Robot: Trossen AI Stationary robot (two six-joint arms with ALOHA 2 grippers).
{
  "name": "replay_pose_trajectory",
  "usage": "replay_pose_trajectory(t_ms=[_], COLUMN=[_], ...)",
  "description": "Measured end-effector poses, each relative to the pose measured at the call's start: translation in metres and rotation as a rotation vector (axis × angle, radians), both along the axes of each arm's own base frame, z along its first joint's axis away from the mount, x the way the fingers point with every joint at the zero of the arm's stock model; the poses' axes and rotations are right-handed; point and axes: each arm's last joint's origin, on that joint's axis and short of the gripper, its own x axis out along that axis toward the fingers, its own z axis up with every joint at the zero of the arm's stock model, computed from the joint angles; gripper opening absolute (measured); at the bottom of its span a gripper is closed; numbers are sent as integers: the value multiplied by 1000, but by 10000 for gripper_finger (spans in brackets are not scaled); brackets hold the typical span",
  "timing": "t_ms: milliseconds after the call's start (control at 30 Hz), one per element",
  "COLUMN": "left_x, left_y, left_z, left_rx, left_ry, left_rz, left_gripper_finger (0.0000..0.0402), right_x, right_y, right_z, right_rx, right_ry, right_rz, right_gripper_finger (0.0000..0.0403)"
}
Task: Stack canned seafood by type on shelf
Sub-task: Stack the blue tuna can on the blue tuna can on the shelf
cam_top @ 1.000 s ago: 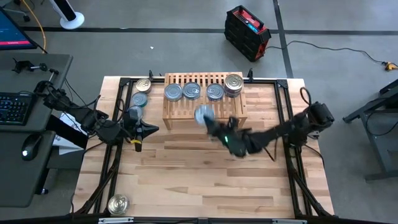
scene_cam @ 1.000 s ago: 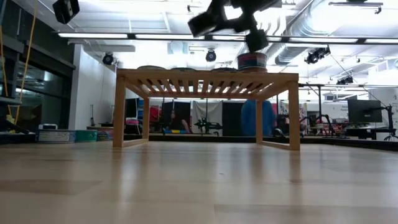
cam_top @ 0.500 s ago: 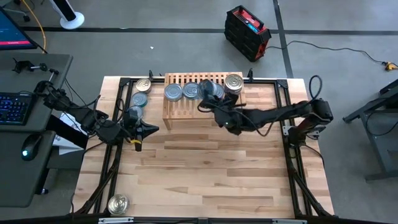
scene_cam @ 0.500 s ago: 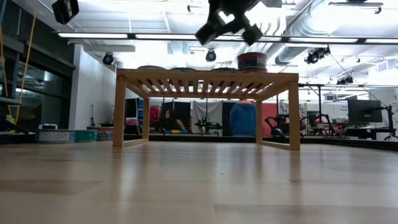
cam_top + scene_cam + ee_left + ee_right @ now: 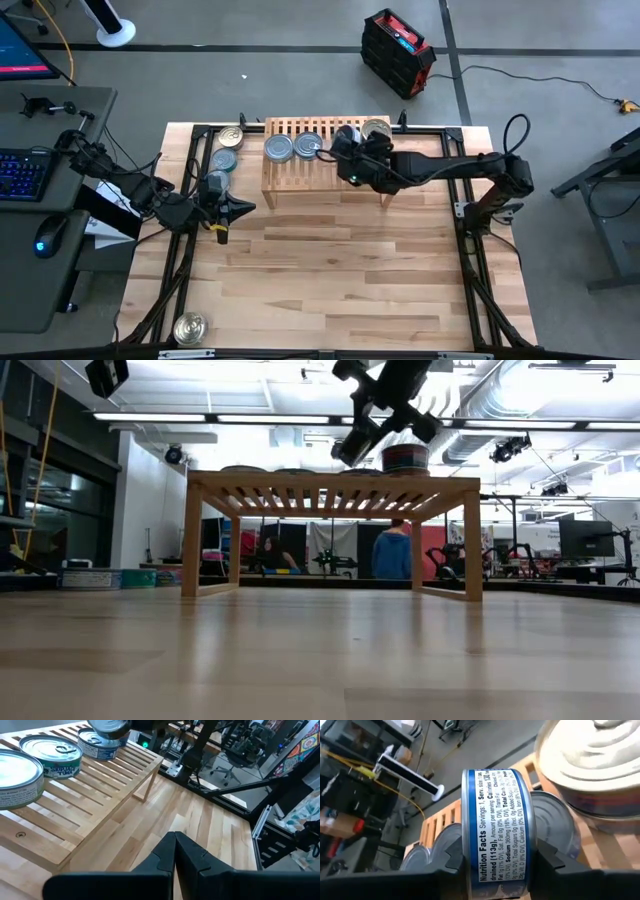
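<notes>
Presently the right gripper (image 5: 497,870) hangs over the shelf (image 5: 325,178), its jaws clenched on a blue-labelled tin (image 5: 497,830) held on edge above the tins (image 5: 292,148) lying there, while the left gripper (image 5: 174,851), jaws closed, waits over the worktop (image 5: 320,270).

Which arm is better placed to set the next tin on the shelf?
Right. Its hand already grips a blue-label tin above the shelf; the left hand waits shut beside it.
</notes>
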Motion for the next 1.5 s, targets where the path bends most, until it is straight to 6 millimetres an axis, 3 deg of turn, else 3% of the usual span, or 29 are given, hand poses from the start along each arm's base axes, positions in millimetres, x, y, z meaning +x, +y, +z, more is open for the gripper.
replay_pose_trajectory(t_ms=[233, 433, 567, 1233, 1500], left_x=[0, 0, 0, 0, 0], left_y=[0, 0, 0, 0, 0], left_z=[0, 0, 0, 0, 0], left_rx=[3, 3, 3, 7, 9], left_ry=[1, 1, 1, 2, 3], left_rz=[-1, -1, -1, -3, -3], left_gripper_finger=[0, 0, 0, 0, 0], right_x=[3, 4, 5, 6, 5], right_y=[-5, -6, -5, -5, -5], right_z=[-7, -6, -5, -5, -3], right_rx=[50, 53, 67, 45, 33], right_ry=[-50, -67, -88, -24, -15], right_rz=[19, 19, 31, 96, 100], right_gripper_finger=[114, 189, 214, 226, 297])
